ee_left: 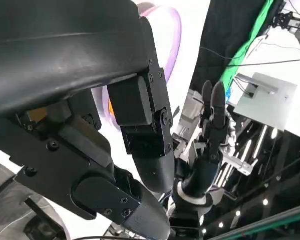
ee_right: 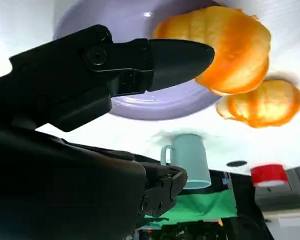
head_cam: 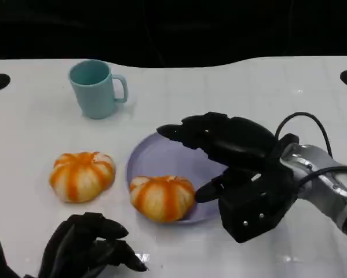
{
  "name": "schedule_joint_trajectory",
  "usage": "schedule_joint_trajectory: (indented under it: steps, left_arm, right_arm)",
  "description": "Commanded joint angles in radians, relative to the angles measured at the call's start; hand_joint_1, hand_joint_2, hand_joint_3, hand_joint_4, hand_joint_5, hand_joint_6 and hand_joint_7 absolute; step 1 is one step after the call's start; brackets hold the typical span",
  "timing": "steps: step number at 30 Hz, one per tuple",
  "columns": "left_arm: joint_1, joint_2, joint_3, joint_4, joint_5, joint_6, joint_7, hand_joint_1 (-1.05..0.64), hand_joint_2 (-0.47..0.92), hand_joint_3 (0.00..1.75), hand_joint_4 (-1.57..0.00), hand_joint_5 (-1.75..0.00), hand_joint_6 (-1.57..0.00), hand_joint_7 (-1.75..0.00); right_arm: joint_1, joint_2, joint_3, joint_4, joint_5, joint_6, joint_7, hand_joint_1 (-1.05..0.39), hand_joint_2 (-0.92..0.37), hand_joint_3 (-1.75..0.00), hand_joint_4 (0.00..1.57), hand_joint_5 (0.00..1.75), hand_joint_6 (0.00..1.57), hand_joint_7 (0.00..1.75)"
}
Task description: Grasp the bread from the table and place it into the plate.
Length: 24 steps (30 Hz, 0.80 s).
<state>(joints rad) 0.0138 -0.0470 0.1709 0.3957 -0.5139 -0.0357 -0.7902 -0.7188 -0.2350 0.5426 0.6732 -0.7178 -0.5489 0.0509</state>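
One bread on plate; right robot hand spread, empty.

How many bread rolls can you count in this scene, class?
2. One bread roll sits on the near edge of the purple plate; the other bread roll lies on the table, left of the plate.

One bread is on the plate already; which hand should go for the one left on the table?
Left, probably. The left hand sits empty just in front of the bread on the table. The right hand hovers over the plate, and the bread on the plate lies in its way.
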Motion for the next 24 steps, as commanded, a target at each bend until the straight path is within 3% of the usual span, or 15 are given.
schedule_joint_trajectory:
  steps: [1, 8, 9, 11, 14, 17, 20, 24]
  left_arm:
    - [0.011, 0.013, 0.002, -0.011, 0.003, -0.005, 0.006, -0.95, 0.66, 0.0, -1.57, -0.44, -1.57, -0.16]
    - [0.005, 0.011, 0.002, -0.006, -0.002, 0.005, 0.008, -0.95, 0.65, 0.0, -1.57, -0.44, -1.57, -0.16]
    - [0.006, 0.011, 0.001, -0.007, 0.001, 0.002, 0.009, -0.95, 0.66, 0.0, -1.57, -0.45, -1.57, -0.17]
    - [0.007, 0.009, 0.001, -0.01, 0.0, 0.006, 0.012, -0.95, 0.66, 0.0, -1.57, -0.45, -1.57, -0.17]
    - [0.008, 0.008, 0.001, -0.014, -0.005, 0.014, 0.013, -0.95, 0.66, 0.0, -1.57, -0.45, -1.57, -0.16]
    - [0.007, 0.008, 0.002, -0.017, -0.007, 0.023, 0.016, -0.94, 0.65, 0.0, -1.57, -0.45, -1.57, -0.16]
    - [0.005, 0.006, 0.002, -0.02, -0.006, 0.029, 0.023, -0.94, 0.65, 0.0, -1.57, -0.45, -1.57, -0.16]
    - [0.005, 0.007, 0.002, -0.021, -0.008, 0.036, 0.021, -0.94, 0.64, 0.0, -1.57, -0.45, -1.57, -0.16]
  right_arm:
    - [0.031, -0.029, -0.043, -0.003, 0.043, -0.056, -0.056, -1.05, -0.92, -0.45, 0.0, 0.61, 0.0, 0.44]
    - [0.09, -0.052, -0.099, -0.007, 0.08, -0.158, -0.165, -1.05, -0.92, -0.53, 0.0, 1.29, 0.0, 1.0]
    - [0.101, -0.054, -0.109, -0.009, 0.092, -0.171, -0.174, -1.03, -0.92, -0.54, 0.0, 1.49, 0.0, 1.19]
    - [0.131, -0.056, -0.133, -0.016, 0.129, -0.202, -0.178, -1.01, -0.92, -0.55, 0.0, 1.67, 0.0, 1.41]
    - [0.173, -0.055, -0.165, -0.027, 0.197, -0.246, -0.163, -0.97, -0.92, -0.55, 0.21, 1.74, 0.0, 1.68]
    - [0.209, -0.051, -0.191, -0.043, 0.267, -0.269, -0.124, -0.96, -0.92, -0.56, 0.36, 1.75, 0.05, 1.74]
    - [0.274, -0.039, -0.229, -0.064, 0.411, -0.312, -0.056, -0.9, -0.92, -0.51, 0.67, 1.75, 0.38, 1.75]
    - [0.343, -0.024, -0.259, -0.088, 0.563, -0.333, 0.04, -0.87, -0.92, -0.54, 0.89, 1.75, 0.59, 1.75]
